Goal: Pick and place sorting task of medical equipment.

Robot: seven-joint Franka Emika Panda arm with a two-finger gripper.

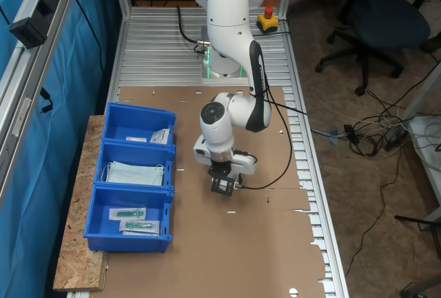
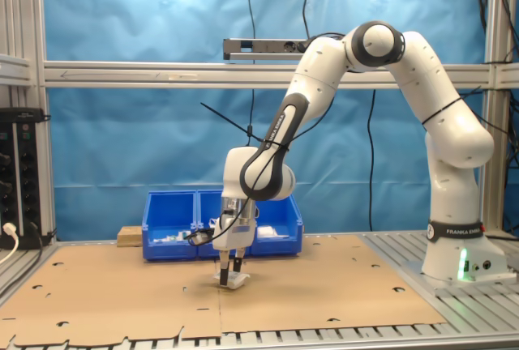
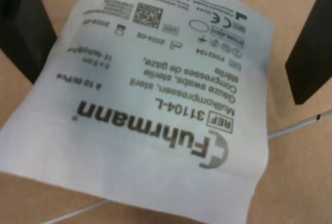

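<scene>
While the Panda arm is bending low over the cardboard-covered table (image 1: 275, 243), you are looking at a gripper (image 1: 224, 186) poised at a white sealed gauze packet (image 3: 155, 94); in the wrist view its two dark fingers (image 3: 311, 42) are standing apart, one on each side of the packet, with cardboard showing between finger and packet, so the claw is reading as open and not yet clamping anything; in the second exterior view the packet (image 2: 235, 282) is lying on the cardboard directly beneath the fingertips of the gripper (image 2: 228, 274), though whether they are touching it is too fine to tell; the packet is sitting out on the open mat, well apart from the row of three blue bins (image 1: 131, 187) at the first exterior view's left; the far bin is already holding small white packets (image 1: 160, 136), the middle bin is holding light-blue face masks (image 1: 134, 172), and the near bin is holding clear packets with green items (image 1: 131, 214); judging by that, much of the sorting is looking done, and you are still facing the grasp, the lift, the carry across and the drop, most likely into the far bin with its matching white packets.
</scene>
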